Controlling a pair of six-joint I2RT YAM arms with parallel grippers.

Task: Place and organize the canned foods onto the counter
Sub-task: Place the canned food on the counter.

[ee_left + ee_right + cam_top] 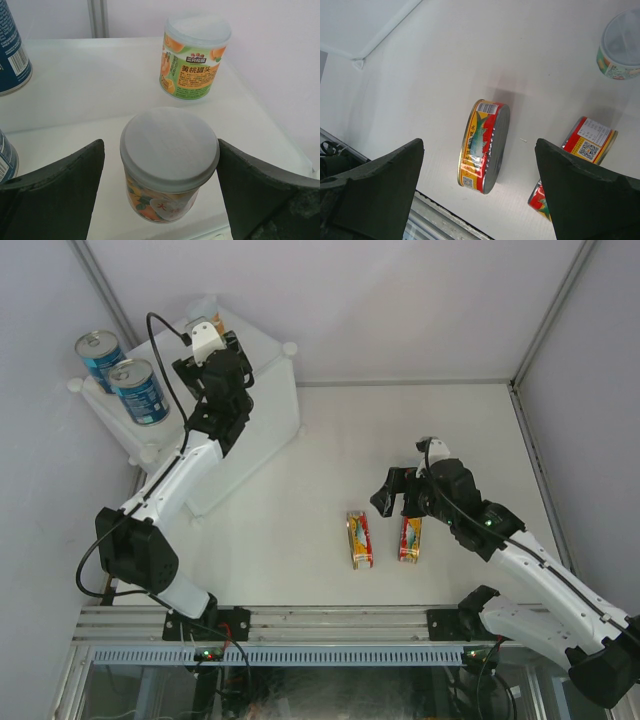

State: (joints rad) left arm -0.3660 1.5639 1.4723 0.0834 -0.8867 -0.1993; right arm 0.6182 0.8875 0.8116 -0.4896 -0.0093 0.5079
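The left claw (160, 150) was held apart around a small can (167, 165) stood on the box (270, 410), at ten o'clock on the table (300, 540). A gap showed on the left side, so the can was judged not gripped. Another can (195, 57) was set at one o'clock of it, and two blue cans (140, 390) at the box's nine o'clock edge, apparently grouped by kind. The right claw (396, 502), also spread, was poised by two tins (359, 539) lying at six o'clock, presumably for picking.

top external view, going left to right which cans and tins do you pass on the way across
far blue can → nearer blue can → small orange-labelled can → left flat tin → right flat tin
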